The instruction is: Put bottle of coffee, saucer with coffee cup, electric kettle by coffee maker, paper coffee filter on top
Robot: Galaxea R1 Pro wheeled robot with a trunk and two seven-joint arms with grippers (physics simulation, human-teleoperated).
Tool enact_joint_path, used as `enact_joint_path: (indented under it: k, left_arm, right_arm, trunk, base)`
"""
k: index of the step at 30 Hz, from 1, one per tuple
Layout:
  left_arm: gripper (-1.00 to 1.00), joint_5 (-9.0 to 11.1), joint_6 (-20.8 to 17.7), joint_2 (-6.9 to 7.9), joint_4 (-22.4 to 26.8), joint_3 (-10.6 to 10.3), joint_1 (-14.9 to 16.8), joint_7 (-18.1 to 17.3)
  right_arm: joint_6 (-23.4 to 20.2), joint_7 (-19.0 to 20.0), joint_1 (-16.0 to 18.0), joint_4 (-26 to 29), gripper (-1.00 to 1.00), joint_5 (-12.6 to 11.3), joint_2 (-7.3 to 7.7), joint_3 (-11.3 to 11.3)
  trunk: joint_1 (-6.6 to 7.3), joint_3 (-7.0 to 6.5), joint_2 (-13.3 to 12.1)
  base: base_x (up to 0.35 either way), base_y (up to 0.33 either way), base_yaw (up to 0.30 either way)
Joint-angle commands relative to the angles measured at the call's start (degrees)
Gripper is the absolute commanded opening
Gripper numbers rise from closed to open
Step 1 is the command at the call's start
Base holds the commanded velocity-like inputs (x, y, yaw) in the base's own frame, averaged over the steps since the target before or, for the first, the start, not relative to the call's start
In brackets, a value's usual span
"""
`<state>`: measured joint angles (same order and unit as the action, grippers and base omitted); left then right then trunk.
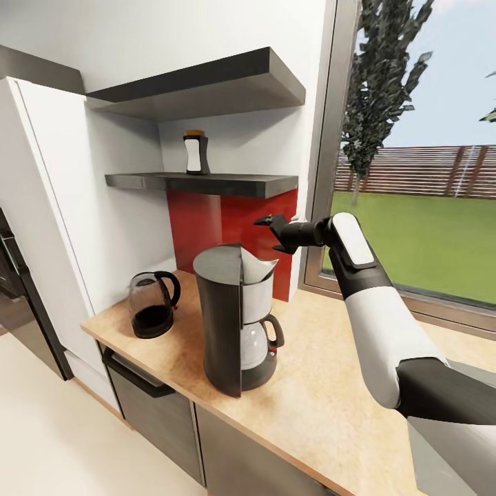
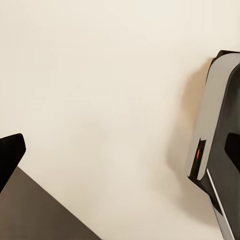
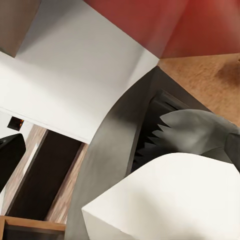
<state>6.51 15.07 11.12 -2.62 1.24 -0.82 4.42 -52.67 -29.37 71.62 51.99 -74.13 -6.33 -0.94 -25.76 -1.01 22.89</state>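
The dark grey coffee maker (image 1: pixel 220 317) stands on the wood-grain kitchen countertop (image 1: pixel 324 399) with a white paper coffee filter (image 1: pixel 260 267) in its top. The black electric kettle (image 1: pixel 151 303) stands to its left. On the lower black kitchen shelf (image 1: pixel 227 183) stands the bottle of coffee (image 1: pixel 196 153). My right gripper (image 1: pixel 272 231) hangs open and empty just above the filter, below the shelf. The right wrist view looks down on the filter (image 3: pixel 175 195) and the coffee maker (image 3: pixel 112 150). A left gripper fingertip (image 2: pixel 9 157) shows at the frame edge over cream floor. The saucer and coffee cup are out of view.
A second black shelf (image 1: pixel 207 86) hangs above the lower one. A tall white cabinet (image 1: pixel 62 207) bounds the counter's left end and a large window (image 1: pixel 427 207) its right. The red backsplash (image 1: pixel 207 227) stands behind the coffee maker. Grey cabinet fronts (image 1: pixel 158 413) sit below.
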Motion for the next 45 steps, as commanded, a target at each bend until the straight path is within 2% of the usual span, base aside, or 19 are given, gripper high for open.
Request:
enact_joint_path:
  k: [1,24,35,45]
  left_arm:
    - [1.0,0.4,0.33,-0.03,-0.08,0.08,0.02,-0.02]
    - [1.0,0.53,0.4,-0.16,-0.01,0.23,0.02,0.22]
    - [1.0,0.52,0.4,-0.19,0.16,0.09,0.02,0.15]
    - [1.0,0.53,0.4,-0.25,0.24,0.08,0.02,0.15]
  right_arm:
    - [0.02,-0.6,0.01,0.04,1.0,-0.58,0.0,-0.03]
    - [0.02,-0.6,0.01,0.04,1.0,-0.58,0.0,-0.06]
    - [0.02,-0.6,-0.05,-0.02,1.0,-0.58,0.0,-0.09]
    - [0.02,-0.6,-0.08,-0.04,1.0,-0.58,-0.02,-0.12]
  trunk:
    - [-0.02,0.01,0.03]
    - [-0.02,0.01,0.03]
    - [-0.02,0.01,0.03]
    - [-0.02,0.01,0.03]
  base:
    - [0.0,0.0,0.0]
    - [-0.016,-0.029,0.0]
    - [-0.199,-0.031,0.0]
    - [-0.02,0.0,0.0]
